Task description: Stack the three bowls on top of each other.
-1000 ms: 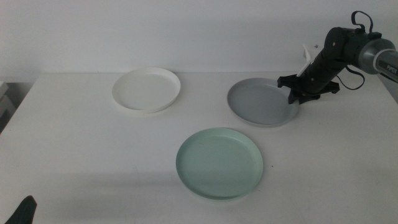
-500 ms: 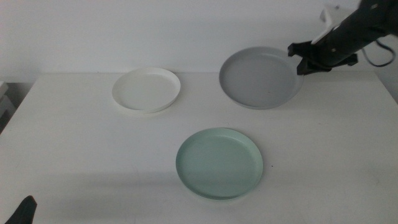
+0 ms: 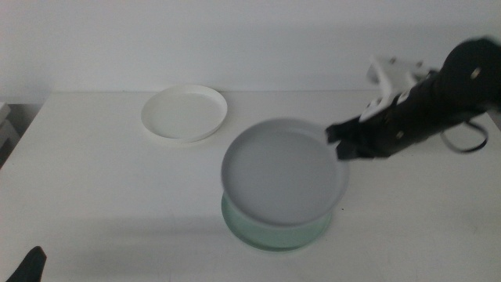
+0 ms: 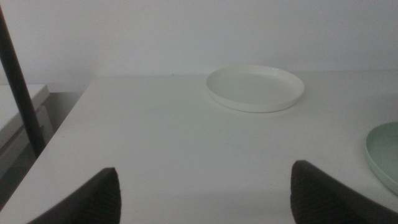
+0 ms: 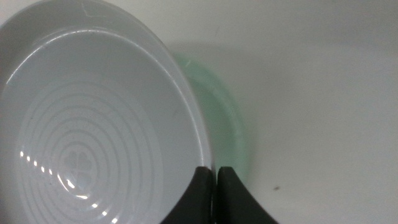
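My right gripper point(image 3: 342, 142) is shut on the right rim of the grey bowl point(image 3: 283, 171), holding it in the air just over the mint green bowl point(image 3: 275, 233), whose front edge peeks out below. In the right wrist view the dark jaws point(image 5: 216, 186) pinch the grey bowl's point(image 5: 93, 118) rim, with the green bowl point(image 5: 224, 124) underneath. The white bowl point(image 3: 185, 113) rests on the table at the back left, also in the left wrist view as the white bowl point(image 4: 255, 88). My left gripper point(image 4: 202, 186) waits open near the front left corner, jaws wide apart.
The white table point(image 3: 94, 188) spreads out to the left and front. Its left edge and a dark pole point(image 4: 18, 81) show in the left wrist view. A white wall runs behind the table.
The right gripper lifted the grey bowl off the table at the back right, then carried it forward and left until it hangs over the mint green bowl. The left arm has not moved.
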Tool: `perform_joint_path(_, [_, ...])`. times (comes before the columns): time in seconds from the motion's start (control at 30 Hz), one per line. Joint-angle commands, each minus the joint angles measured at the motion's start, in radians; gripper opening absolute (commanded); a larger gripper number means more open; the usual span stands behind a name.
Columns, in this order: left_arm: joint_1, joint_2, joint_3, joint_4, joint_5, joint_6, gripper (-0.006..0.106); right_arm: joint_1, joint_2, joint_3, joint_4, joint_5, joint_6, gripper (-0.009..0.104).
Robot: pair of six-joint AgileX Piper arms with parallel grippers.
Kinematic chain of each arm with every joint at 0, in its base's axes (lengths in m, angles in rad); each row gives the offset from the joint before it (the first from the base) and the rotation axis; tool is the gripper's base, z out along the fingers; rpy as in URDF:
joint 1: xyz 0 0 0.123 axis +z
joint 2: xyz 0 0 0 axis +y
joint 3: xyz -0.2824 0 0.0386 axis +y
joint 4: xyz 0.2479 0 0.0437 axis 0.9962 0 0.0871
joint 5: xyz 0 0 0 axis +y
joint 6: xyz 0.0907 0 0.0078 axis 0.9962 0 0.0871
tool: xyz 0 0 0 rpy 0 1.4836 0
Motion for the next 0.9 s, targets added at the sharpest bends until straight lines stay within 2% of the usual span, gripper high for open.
perform_joint_path(0.0, [-0.001, -0.014, 0.005, -0.012, -0.075, -0.013, 0.09, 0.027, -0.036, 0.015, 0.017, -0.101, 0.016, 0.0])
perform_joint_path(0.63, [-0.001, -0.014, 0.005, -0.012, -0.075, -0.013, 0.09, 0.047, 0.13, 0.051, 0.032, -0.268, 0.009, 0.001])
perform_joint_path(0.77, [-0.001, -0.014, 0.005, -0.012, -0.075, -0.013, 0.09, 0.047, 0.146, 0.051, 0.033, -0.285, -0.017, 0.011])
perform_joint_path(0.87, [-0.001, -0.014, 0.005, -0.012, -0.075, -0.013, 0.09, 0.047, 0.137, 0.051, 0.049, -0.286, -0.031, 0.026])
